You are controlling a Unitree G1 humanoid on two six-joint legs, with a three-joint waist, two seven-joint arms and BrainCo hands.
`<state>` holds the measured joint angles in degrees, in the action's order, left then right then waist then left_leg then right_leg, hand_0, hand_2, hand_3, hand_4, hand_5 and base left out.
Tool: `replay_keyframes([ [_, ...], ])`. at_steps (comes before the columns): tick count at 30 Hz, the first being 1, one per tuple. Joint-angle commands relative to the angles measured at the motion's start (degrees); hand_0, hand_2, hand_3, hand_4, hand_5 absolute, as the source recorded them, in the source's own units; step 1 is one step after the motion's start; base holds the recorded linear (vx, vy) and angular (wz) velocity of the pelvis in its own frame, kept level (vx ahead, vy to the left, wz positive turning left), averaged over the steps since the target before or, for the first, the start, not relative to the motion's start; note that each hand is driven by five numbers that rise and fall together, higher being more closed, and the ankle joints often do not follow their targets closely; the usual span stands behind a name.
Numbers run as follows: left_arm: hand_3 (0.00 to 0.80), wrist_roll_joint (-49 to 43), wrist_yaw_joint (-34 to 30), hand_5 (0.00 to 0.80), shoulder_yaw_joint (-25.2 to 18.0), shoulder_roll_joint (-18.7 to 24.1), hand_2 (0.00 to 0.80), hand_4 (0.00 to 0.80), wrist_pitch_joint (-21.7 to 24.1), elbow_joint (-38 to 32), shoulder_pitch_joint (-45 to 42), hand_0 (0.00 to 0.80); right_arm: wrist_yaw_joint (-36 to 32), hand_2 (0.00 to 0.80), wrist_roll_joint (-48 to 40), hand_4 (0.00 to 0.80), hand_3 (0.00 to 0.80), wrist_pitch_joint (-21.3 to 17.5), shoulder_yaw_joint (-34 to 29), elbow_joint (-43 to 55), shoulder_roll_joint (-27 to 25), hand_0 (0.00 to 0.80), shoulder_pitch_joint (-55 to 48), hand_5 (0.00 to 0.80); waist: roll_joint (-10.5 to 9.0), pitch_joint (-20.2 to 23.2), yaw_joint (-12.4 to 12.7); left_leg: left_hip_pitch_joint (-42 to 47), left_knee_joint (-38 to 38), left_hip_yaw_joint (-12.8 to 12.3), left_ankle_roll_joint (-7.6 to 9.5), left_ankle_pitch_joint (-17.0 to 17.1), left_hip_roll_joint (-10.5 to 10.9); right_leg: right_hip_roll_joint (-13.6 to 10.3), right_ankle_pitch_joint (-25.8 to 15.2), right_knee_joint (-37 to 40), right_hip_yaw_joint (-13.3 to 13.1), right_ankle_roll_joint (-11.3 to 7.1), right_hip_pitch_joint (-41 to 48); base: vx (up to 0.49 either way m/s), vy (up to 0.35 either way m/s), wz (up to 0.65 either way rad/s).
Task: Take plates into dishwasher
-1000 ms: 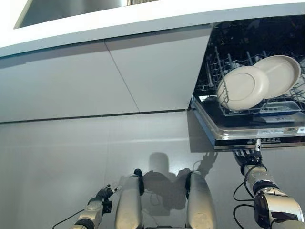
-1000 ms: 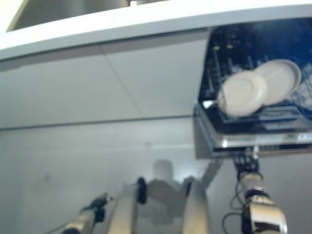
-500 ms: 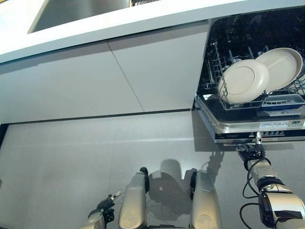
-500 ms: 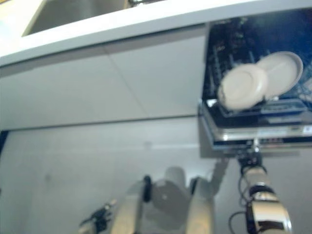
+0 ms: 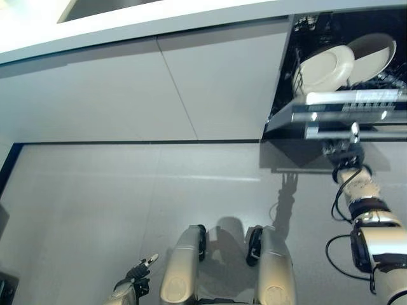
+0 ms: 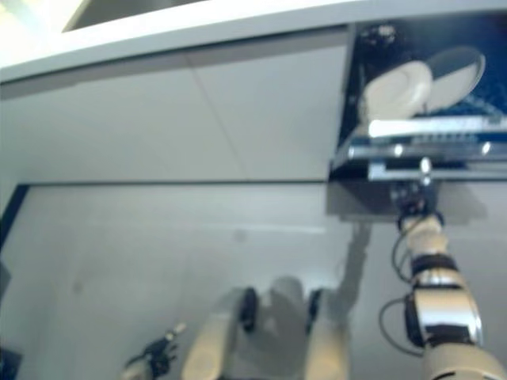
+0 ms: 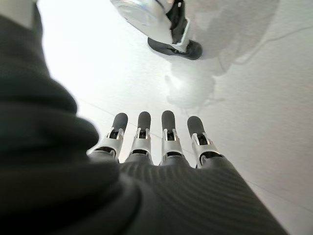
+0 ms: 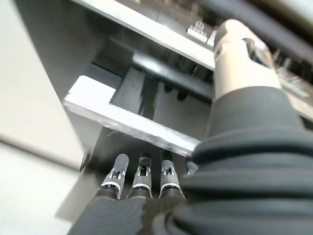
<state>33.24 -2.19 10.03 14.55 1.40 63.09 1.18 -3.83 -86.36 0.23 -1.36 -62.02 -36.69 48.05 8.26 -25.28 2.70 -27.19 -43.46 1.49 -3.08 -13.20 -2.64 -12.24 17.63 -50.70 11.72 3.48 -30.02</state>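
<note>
Now, door: we have our right hand [image 5: 343, 152], fingers straight, under the dishwasher door [image 5: 343, 114] front edge.
Plates: two plates [image 5: 324, 68] racked above.
Left hand [image 7: 161, 142]: relaxed, empty, far.

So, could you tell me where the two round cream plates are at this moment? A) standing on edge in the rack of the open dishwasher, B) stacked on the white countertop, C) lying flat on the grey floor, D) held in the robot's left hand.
A: both round cream plates stand on edge in the open dishwasher, while the left hand hangs over the floor holding nothing.
</note>
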Motion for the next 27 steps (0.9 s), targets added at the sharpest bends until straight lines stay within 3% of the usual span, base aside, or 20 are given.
replay_keyframes([
  [1, 0.0, -1.0, -0.3, 0.0, 1.7, 2.6, 0.0, 0.0, 0.7, -0.1, -0.1, 0.0, -8.5, 0.0, 4.1, 0.0, 0.0, -3.4, 1.0, 8.8, -2.8, 0.0, 17.0, 0.0, -3.02, 4.6, 3.4, 1.5, -4.4, -2.0, 2.82, 2.6, -0.4, 1.1, -5.2, 8.3, -3.4, -0.3, 7.0, -0.055, 0.001, 0.0],
  [3, 0.0, -1.3, -1.1, 0.0, 1.6, 3.0, 0.0, 0.0, 2.2, 0.1, 0.2, 0.0, -5.5, 0.0, 9.8, 0.0, 0.0, -3.3, 1.7, 8.0, -3.3, 0.0, 16.7, 0.0, -3.25, 4.7, 3.2, 1.8, -3.9, -2.2, 2.63, 2.9, -0.7, 1.2, -5.4, 8.8, -3.3, -0.31, 7.3, -0.097, 0.008, 0.01],
  [4, 0.0, -1.1, -1.1, 0.0, 1.7, 3.0, 0.0, 0.0, 2.5, -0.3, 0.5, 0.0, -3.2, 0.0, 14.3, 0.0, 0.0, -3.1, 2.2, 7.4, -3.7, 0.0, 16.4, 0.0, -3.49, 4.6, 3.1, 1.7, -2.8, -2.8, 2.87, 4.6, -0.9, 1.1, -7.1, 10.2, -2.6, 0.09, 7.4, -0.125, 0.008, 0.01],
  [7, 0.0, -1.3, -0.8, 0.0, 1.6, 3.2, 0.0, 0.0, 2.2, -1.0, 1.6, 0.0, 2.7, 0.0, 34.9, 0.0, 0.0, -2.0, 5.6, 1.6, -6.7, 0.0, 14.4, 0.0, -4.4, 5.0, 2.8, 3.9, 1.0, -3.6, 2.5, 5.5, -1.7, 1.2, -8.5, 13.9, -2.2, -0.33, 9.7, -0.065, 0.016, 0.09],
  [11, 0.0, -2.5, -0.8, 0.0, 1.5, 3.8, 0.0, 0.0, 2.7, 0.2, 2.8, 0.0, 2.7, 0.0, 42.5, 0.0, 0.0, 1.0, 9.0, -2.6, -9.8, 0.0, 11.1, 0.0, -5.66, 5.9, 2.3, 8.0, 7.8, -5.0, 2.02, 6.9, -2.4, 1.0, -10.6, 20.2, -1.8, -1.5, 13.5, 0.005, 0.037, 0.06],
  [14, 0.0, -7.3, -0.2, 0.0, 2.0, 4.5, 0.0, 0.0, 3.4, 2.3, 3.9, 0.0, 3.9, 0.0, 47.5, 0.0, 0.0, 2.1, 8.5, -2.5, -8.1, 0.0, 5.1, 0.0, -6.82, 7.4, 1.5, 12.1, 14.1, -5.9, 1.35, 8.3, -3.0, 1.0, -12.4, 26.2, -1.6, -2.98, 17.2, 0.06, 0.032, -0.06],
  [17, 0.0, -13.1, 0.4, 0.0, 4.7, 5.5, 0.0, 0.0, 3.1, 3.2, 4.7, 0.0, 3.0, 0.0, 51.0, 0.0, 0.0, 4.2, 8.7, 0.2, -4.2, 0.0, -5.5, 0.0, -8.17, 10.0, 0.1, 17.9, 22.8, -7.2, 0.82, 9.0, -3.3, 1.3, -15.4, 35.0, -2.3, -5.13, 22.3, 0.14, 0.064, -0.08],
  [22, 0.0, -16.6, -0.6, 0.0, 5.3, 5.1, 0.0, 0.0, 1.5, 4.9, 4.4, 0.0, 1.0, 0.0, 59.5, 0.0, 0.0, 1.8, 9.2, -0.3, 4.6, 0.0, -22.8, 0.0, -9.15, 15.7, -1.6, 25.7, 37.3, -7.3, 0.17, 12.5, -2.6, 1.4, -21.2, 48.0, -3.9, -8.81, 28.7, 0.185, 0.078, -0.03],
  [27, 0.0, -21.3, -2.4, 0.0, 6.0, 4.1, 0.0, 0.0, -1.9, 8.6, 4.7, 0.0, 0.7, 0.0, 65.6, 0.0, 0.0, 0.2, 10.7, -5.9, 13.4, 0.0, -33.6, 0.0, -9.23, 19.4, -2.6, 30.1, 46.5, -8.4, -0.09, 15.3, -2.4, 1.6, -24.8, 54.6, -3.1, -10.63, 31.6, 0.083, 0.073, -0.01],
])
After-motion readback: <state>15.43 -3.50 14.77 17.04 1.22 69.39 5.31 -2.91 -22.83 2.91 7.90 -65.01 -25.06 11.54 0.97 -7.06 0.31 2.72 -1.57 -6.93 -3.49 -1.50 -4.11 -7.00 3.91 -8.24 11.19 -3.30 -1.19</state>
